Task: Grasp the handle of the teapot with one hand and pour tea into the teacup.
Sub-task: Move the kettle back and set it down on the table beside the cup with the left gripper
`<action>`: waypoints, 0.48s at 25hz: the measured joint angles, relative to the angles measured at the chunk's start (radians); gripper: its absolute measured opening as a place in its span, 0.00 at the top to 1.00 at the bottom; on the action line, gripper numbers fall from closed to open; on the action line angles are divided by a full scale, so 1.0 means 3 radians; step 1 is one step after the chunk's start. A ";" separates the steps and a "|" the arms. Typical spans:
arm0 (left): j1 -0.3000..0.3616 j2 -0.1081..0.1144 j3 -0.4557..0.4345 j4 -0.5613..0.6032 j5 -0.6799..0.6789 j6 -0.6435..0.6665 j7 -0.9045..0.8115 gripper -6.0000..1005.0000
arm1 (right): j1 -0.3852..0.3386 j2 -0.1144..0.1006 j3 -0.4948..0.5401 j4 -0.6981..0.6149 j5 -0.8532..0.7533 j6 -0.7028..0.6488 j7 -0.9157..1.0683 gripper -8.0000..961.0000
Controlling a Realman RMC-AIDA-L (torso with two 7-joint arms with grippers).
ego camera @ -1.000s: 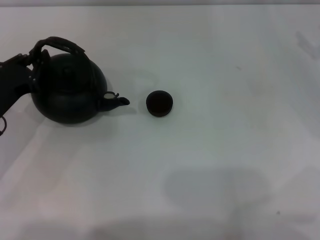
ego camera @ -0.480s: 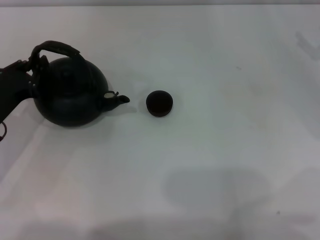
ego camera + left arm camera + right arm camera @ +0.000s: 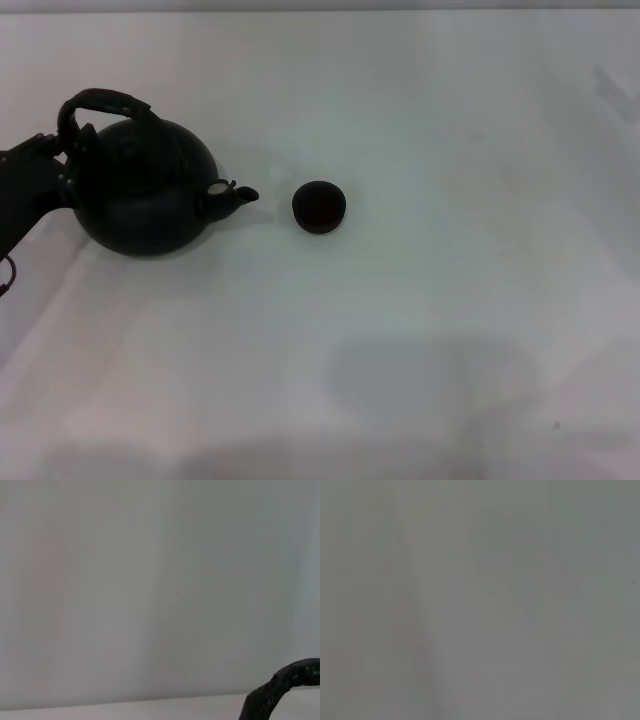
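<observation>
Beside left end effector (image 3: 62, 160), teapot (image 3: 145, 195), handle (image 3: 100, 103)

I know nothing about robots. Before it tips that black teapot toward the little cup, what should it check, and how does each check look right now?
1. Left gripper at the handle: ok, it meets the handle's left end.
2. Grip firmly closed: ok, the fingers are closed on the handle and the teapot moves with them.
3. Spout aimed at the teacup: ok, it points that way.
4. Spout over the teacup: not ok, bare table shows between them.
5. Teacup upright, opening up: ok.
6. Right arm out of the way: ok, not in the head view.
</observation>
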 joint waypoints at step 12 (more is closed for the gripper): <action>0.0007 -0.0004 -0.0028 -0.0017 -0.0033 -0.0002 0.0088 0.68 | 0.0013 -0.0001 -0.0003 0.0021 0.0000 -0.0059 -0.0010 0.11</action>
